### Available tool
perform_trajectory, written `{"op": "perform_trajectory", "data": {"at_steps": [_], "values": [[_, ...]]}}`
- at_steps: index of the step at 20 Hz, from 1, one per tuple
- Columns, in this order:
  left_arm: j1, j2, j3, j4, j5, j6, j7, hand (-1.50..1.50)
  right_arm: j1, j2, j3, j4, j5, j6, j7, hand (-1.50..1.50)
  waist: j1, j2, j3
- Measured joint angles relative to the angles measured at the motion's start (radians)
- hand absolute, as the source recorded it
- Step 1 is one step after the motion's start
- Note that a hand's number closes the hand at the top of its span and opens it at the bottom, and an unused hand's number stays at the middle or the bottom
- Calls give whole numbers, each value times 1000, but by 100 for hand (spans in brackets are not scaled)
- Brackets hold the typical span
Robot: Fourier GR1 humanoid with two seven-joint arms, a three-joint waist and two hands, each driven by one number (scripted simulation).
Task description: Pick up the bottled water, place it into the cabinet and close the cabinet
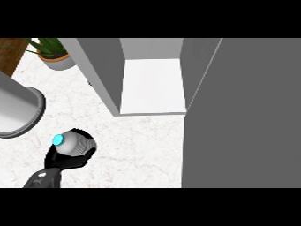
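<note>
One hand, the left hand (65,162), is wrapping its curled fingers (91,150) round the bottled water (71,143); beyond the fingers, up and rightward, the cabinet (151,86) is standing open; swinging wide, the bottle could be clipping its door (257,114).

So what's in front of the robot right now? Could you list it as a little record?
bottle: blue cap up, lower left, in front of the cabinet
left hand: curled round the bottle
right hand: not in view
cabinet: open, bottle not yet inside
door: grey, swung open at the right
floor: pale marble
also there: potted plant top left; grey cylinder at the left edge
</note>
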Motion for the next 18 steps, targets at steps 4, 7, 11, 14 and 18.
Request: {"op": "perform_trajectory", "data": {"at_steps": [4, 7, 11, 14, 18], "values": [[-21, -6, 1, 35, 6, -3, -14, 150, 0, 4, -4, 5, 2, 2, -10, -150, 1, -1, 2], [-25, -31, 15, 36, 25, 30, -37, 150, -15, 6, 1, 5, 4, -4, 5, -150, 7, -2, 3], [7, -82, 52, -8, 69, 109, -95, 150, -4, 4, -14, 5, 2, 1, -7, -150, 14, -8, 7], [26, -115, 58, -44, 90, 141, -111, 150, 7, 9, 7, 2, 5, -2, -4, -150, 18, -9, 8], [31, -143, 17, -66, 146, 157, -110, 150, 5, 14, 12, 12, 11, -1, -13, -150, 17, -10, 7]]}}
